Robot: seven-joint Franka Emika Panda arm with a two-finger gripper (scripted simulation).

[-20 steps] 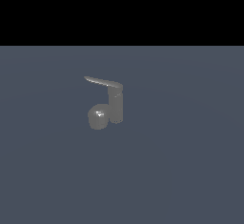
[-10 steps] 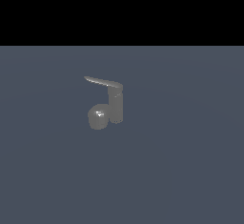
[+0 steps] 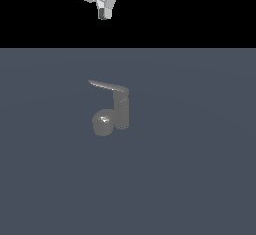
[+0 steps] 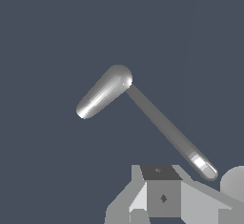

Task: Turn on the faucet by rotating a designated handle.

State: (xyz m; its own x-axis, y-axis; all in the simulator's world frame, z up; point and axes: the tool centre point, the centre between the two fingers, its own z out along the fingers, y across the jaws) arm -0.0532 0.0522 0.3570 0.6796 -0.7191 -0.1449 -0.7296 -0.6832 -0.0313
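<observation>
A: Gripper [image 3: 104, 14] position?
B: Seen high above the faucet [image 3: 121, 110], well apart; fingers appear pressed together, nothing held.
A: Handle [image 3: 107, 85]?
B: Projected from the post top toward the exterior view's left, untouched.

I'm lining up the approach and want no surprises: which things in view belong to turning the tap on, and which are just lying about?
Belongs to the job:
- faucet, upright grey post with a stubby spout low at its side
- handle, thin lever projecting sideways from the post's top
- tool, high above the faucet, touching nothing

Just lying about:
- nothing visible; only the grey floor the faucet stands on
</observation>
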